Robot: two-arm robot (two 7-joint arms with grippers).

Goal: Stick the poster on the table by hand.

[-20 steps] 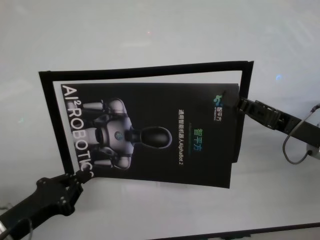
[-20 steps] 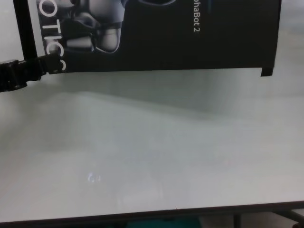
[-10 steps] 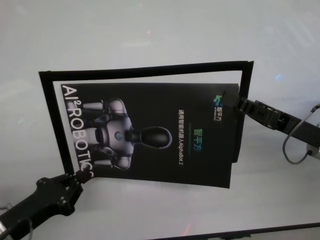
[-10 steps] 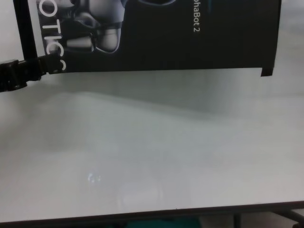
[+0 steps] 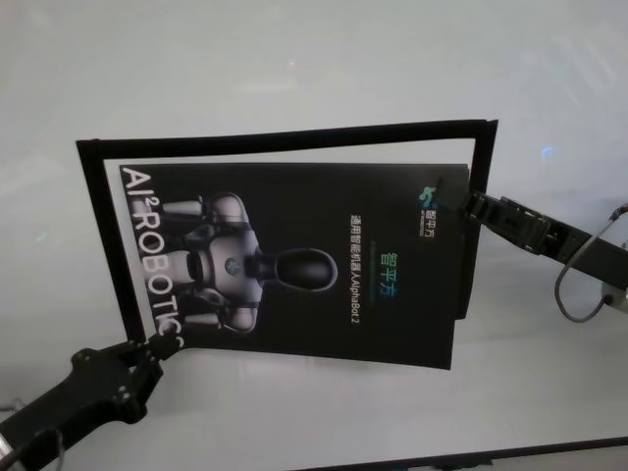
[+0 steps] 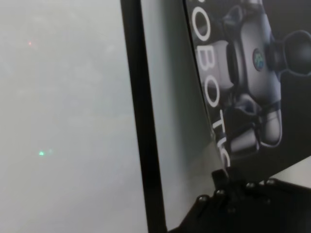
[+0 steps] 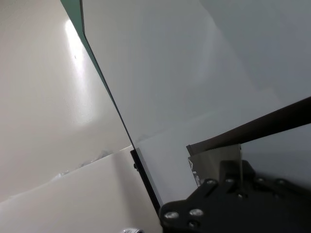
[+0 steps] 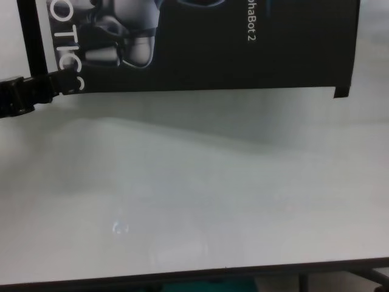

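We find the poster (image 5: 294, 260) held above the table (image 5: 294, 59), over a black frame (image 5: 285, 140). The left gripper (image 5: 157, 345) pinches its 7 o'clock corner, the right gripper (image 5: 469, 204) its 2 o'clock edge. We advise keeping it taut and lowering evenly.

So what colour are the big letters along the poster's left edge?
White, on the black poster; clearest in the head view.

You are looking at what reads as a robotics lab or demonstration bench: a wide, plain white smooth worktop (image 5: 294, 59) with a thin dark front edge, bare apart from a large glossy black promotional poster (image 5: 314, 265) held above it, picturing a grey-white humanoid robot.
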